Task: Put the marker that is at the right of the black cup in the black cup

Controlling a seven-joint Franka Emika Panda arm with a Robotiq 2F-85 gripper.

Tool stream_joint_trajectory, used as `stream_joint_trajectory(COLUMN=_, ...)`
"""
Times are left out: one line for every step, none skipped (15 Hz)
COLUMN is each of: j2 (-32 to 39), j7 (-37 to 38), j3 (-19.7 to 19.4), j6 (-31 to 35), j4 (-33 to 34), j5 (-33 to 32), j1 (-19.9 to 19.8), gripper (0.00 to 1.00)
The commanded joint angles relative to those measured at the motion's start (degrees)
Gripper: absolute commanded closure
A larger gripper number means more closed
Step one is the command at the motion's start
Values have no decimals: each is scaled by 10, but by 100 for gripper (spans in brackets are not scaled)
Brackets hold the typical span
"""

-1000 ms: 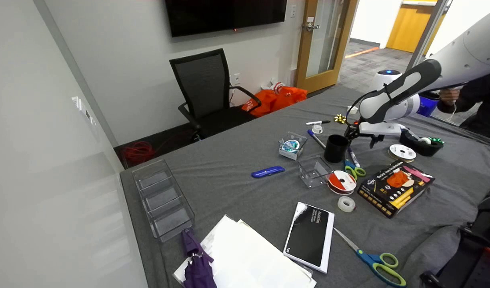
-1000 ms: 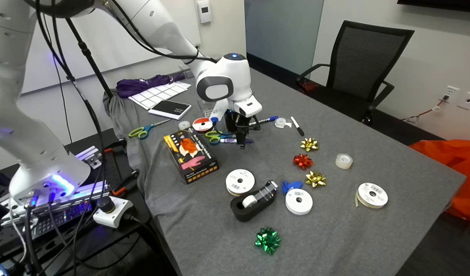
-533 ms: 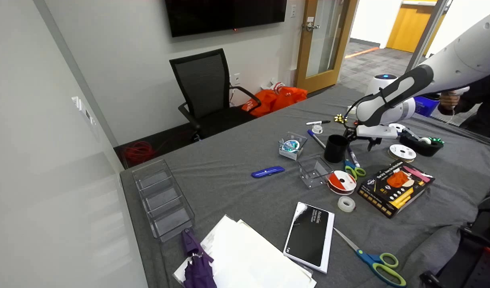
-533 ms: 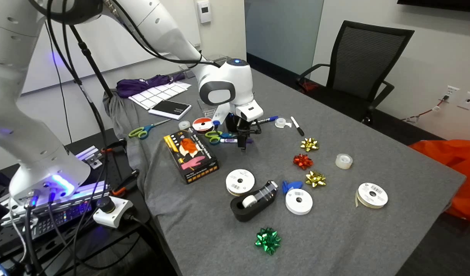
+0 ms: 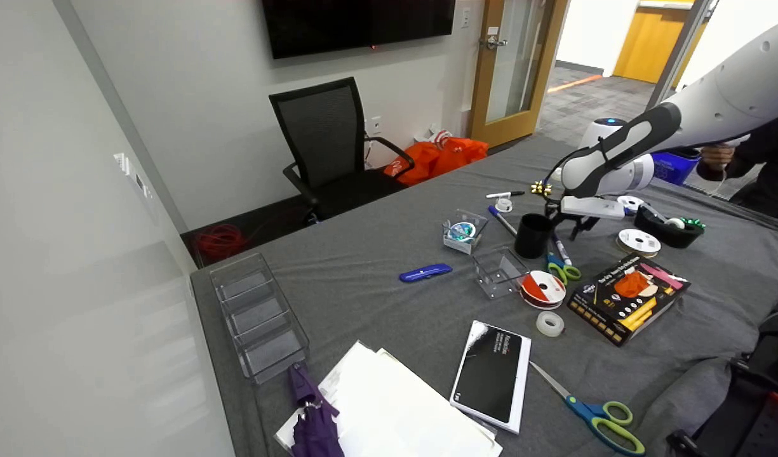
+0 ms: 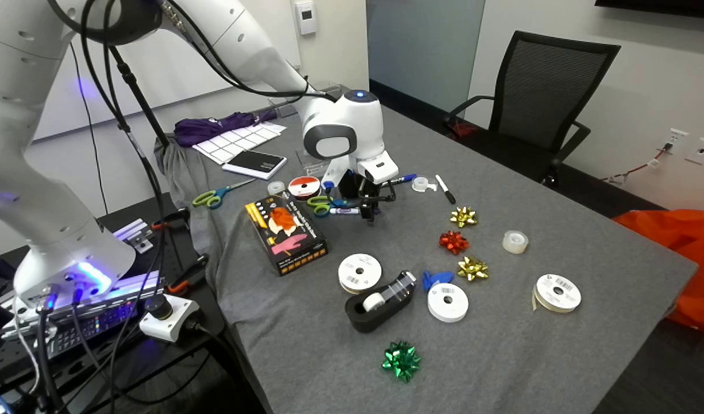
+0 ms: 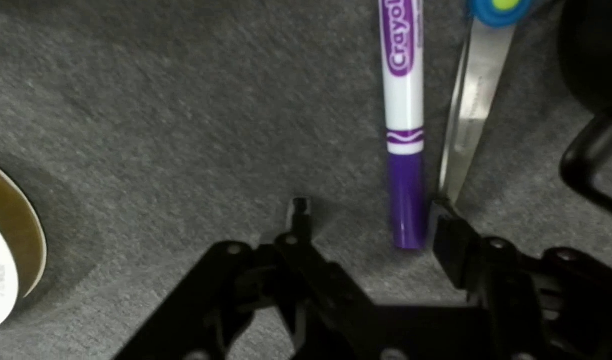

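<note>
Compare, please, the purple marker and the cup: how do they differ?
The purple marker is white and purple, with lettering; the cup is black. The purple marker lies on its side; the cup stands upright. The purple marker is slim; the cup is wide. Both rest on the grey cloth.

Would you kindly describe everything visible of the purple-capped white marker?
The white marker looks plastic: a slim barrel with a purple wavy band, a purple label cut off after "Crayol" by the wrist view's edge, and its purple cap on. It lies on its side on the grey cloth, alongside metal scissors with blue-and-green handles and, in an exterior view, near the black cylindrical cup. The cap shows between the open jaws, nearer the scissors-side one; contact is unclear.
</note>
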Motion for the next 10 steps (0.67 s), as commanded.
stream_joint_trajectory(j2=10, j7=-19, j3=9, j6=1, j4=10, j5=13, j1=-13, gripper=69)
stream_joint_trajectory(j2=9, j7=-19, j3=8, j6=1, j4=8, j5=13, j1=-13, gripper=77)
stream_joint_trajectory(j2=8, j7=-19, j3=7, j6=1, j4=8, j5=12, j1=-13, gripper=83)
stream_joint_trajectory(j2=7, j7=-20, j3=7, j6=1, j4=8, j5=12, j1=-14, gripper=90)
stream_joint_trajectory(j2=6, j7=-20, j3=6, j6=2, j4=8, j5=12, j1=-15, gripper=96)
stream_joint_trajectory(j2=4, j7=-21, j3=6, j6=1, j4=7, j5=11, j1=-16, gripper=100)
stream_joint_trajectory(j2=2, j7=-22, j3=5, j6=0, j4=6, j5=10, j1=-16, gripper=100)
stream_joint_trajectory(j2=-2, j7=-23, j3=4, j6=2, j4=1, j5=10, j1=-16, gripper=96)
stream_joint_trajectory(j2=-5, j7=-26, j3=3, j6=2, j4=-2, j5=8, j1=-17, gripper=96)
stream_joint_trajectory(j2=-8, j7=-28, j3=0, j6=2, j4=-6, j5=5, j1=-16, gripper=96)
